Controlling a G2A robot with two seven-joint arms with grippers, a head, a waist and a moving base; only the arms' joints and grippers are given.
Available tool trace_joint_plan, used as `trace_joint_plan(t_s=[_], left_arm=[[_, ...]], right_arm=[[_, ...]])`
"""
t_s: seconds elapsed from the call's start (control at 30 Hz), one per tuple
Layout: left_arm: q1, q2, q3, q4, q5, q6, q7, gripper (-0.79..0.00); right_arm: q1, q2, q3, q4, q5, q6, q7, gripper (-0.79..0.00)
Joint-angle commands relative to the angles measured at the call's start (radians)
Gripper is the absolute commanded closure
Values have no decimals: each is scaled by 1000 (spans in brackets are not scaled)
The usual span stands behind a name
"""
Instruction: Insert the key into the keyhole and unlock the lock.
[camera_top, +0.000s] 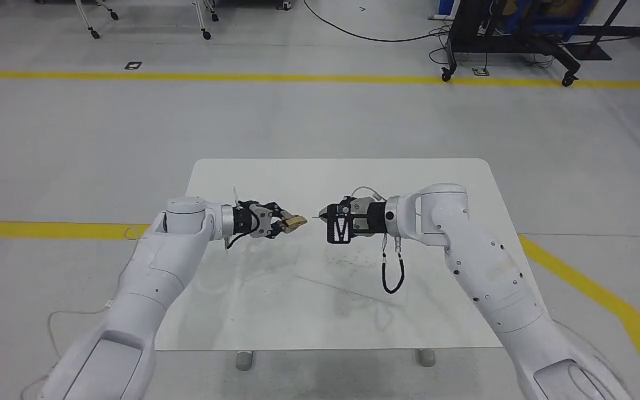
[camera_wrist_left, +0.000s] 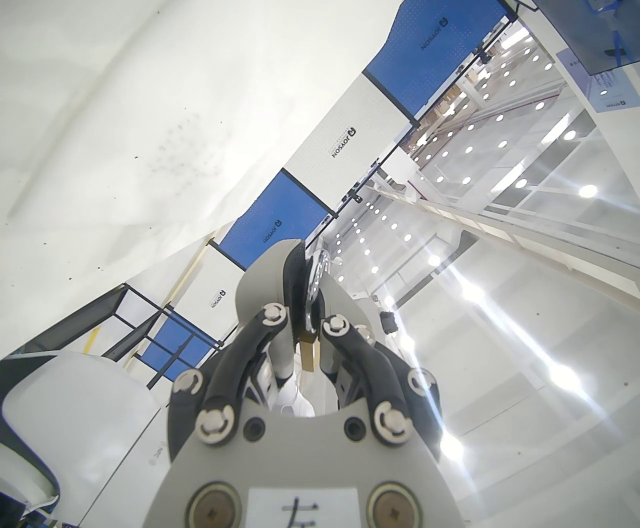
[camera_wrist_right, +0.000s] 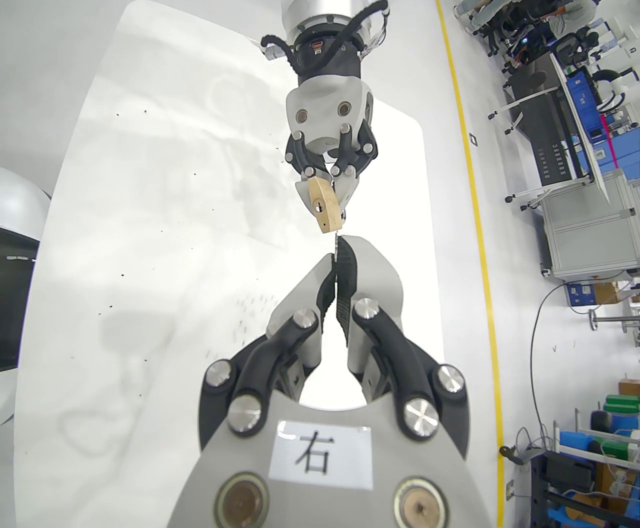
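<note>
Above the middle of the white table (camera_top: 300, 320), the two grippers face each other, tip to tip. My left gripper (camera_top: 278, 220) (camera_wrist_left: 310, 280) is shut on a small brass padlock (camera_top: 293, 220) (camera_wrist_right: 324, 206) (camera_wrist_left: 309, 356). The padlock's keyhole (camera_wrist_right: 317, 204) faces the right wrist camera, and its silver shackle (camera_wrist_left: 316, 280) lies between the fingers. My right gripper (camera_top: 331, 224) (camera_wrist_right: 340, 260) is shut on a thin key (camera_wrist_right: 337, 244). The key's tip lies just short of the padlock's lower corner, off to one side of the keyhole. Whether they touch I cannot tell.
A black cable loop (camera_top: 392, 272) hangs from the right arm over the table. Both arms are held above the tabletop. Beyond the table's edges is grey floor with yellow lines (camera_top: 300, 77), and racks and carts (camera_wrist_right: 575, 210) stand farther off.
</note>
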Motion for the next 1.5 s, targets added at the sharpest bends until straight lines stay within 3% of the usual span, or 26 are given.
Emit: trace_joint_plan(t_s=[0.0, 0.2, 0.4, 0.57, 0.7, 1.1, 1.47], left_arm=[[0, 0, 0, 0, 0, 0, 0, 0], [20, -2, -12, -9, -48, -6, -12, 0], [42, -13, -6, 7, -125, 23, -38, 0], [31, -24, 15, 39, -163, 40, -95, 0], [26, -33, 41, 63, -186, 33, -104, 0], [-7, -35, 85, 116, -219, 19, -117, 0], [-4, -46, 95, 118, -232, 19, -81, 0]], right_arm=[[0, 0, 0, 0, 0, 0, -1, 0], [-15, 1, -9, -9, -10, 9, -10, 0], [-29, 19, 13, -122, -105, -4, -36, 0], [-10, 41, -58, -203, -178, -4, -1, 0], [36, 53, -96, -193, -129, -4, 30, 0], [145, 69, -228, -161, 10, -4, 198, 0], [209, 63, -304, -184, 163, -4, 482, 0]])
